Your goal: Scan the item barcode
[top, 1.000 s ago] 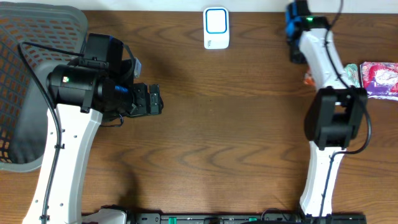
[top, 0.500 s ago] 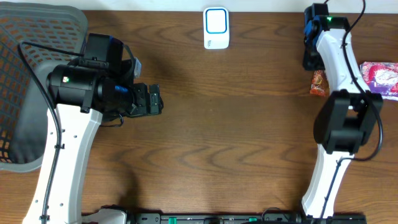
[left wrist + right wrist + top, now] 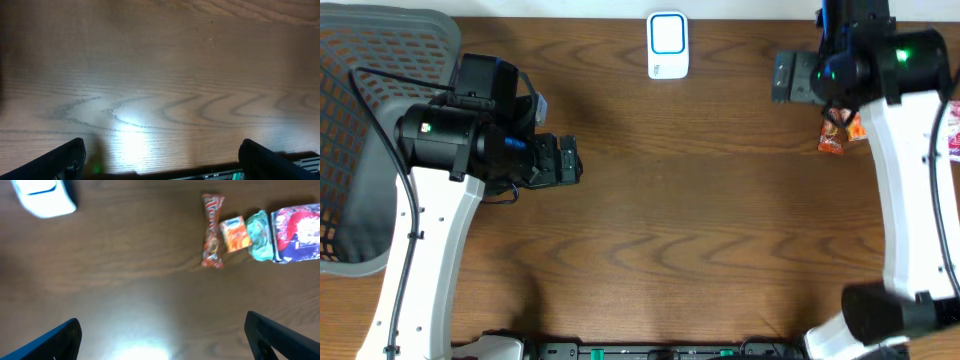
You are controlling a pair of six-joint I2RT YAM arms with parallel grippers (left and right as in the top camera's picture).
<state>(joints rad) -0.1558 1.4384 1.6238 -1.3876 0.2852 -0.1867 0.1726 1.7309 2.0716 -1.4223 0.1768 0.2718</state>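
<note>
Along the table's point(image 3: 700, 220) far right edge lie a red wrapper point(image 3: 212, 230), an orange packet point(image 3: 235, 234), a teal packet point(image 3: 259, 228) and a purple bag point(image 3: 297, 232) in a row. The right gripper point(image 3: 161, 330) hovers near them, jaws wide apart and empty. The white barcode scanner point(image 3: 668, 45) sits at far centre. The left gripper point(image 3: 161, 150), jaws likewise spread and empty, hangs over bare wood near the mesh basket point(image 3: 360, 110).

The wooden table point(image 3: 720, 220) bore a white scanner point(image 3: 668, 45) at far centre, a grey mesh basket point(image 3: 380, 100) at left, and a row of snack packets point(image 3: 260, 230) at far right.
</note>
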